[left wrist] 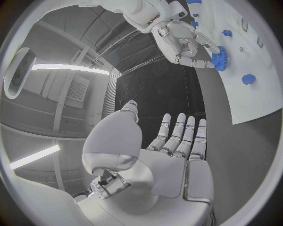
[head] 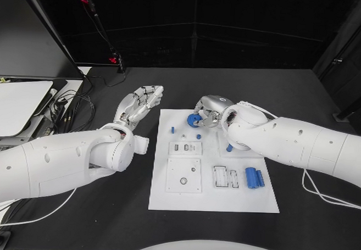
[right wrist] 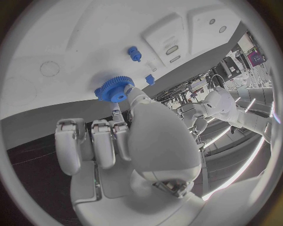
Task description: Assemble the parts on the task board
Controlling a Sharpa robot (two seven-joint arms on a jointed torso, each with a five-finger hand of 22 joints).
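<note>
Gear (head: pixel 194 121) pinched in right hand (head: pixel 210 110) over task board (head: pixel 249 201) — left hand (head: pixel 141 107) empty, fingers spread.

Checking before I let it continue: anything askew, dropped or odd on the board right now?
Nothing stands out. The right hand holds the blue gear over the task board, the left hand hovers open beside it, and two blue cylinders lie on the board.

Flat white task board (head: pixel 213 200), matt, plastic-looking, smooth. Black table (head: pixel 105 221) matt, faintly textured. Small blue toothed gear (right wrist: pixel 114 89), matt plastic, ridged rim. Two blue cylinder parts (head: pixel 254 177), smooth plastic with slight sheen. Silver right hand (head: pixel 211 107) brushed-metal look; left hand (head: pixel 141 107) white plastic. White arm shells (head: pixel 60 165) glossy plastic.
</note>
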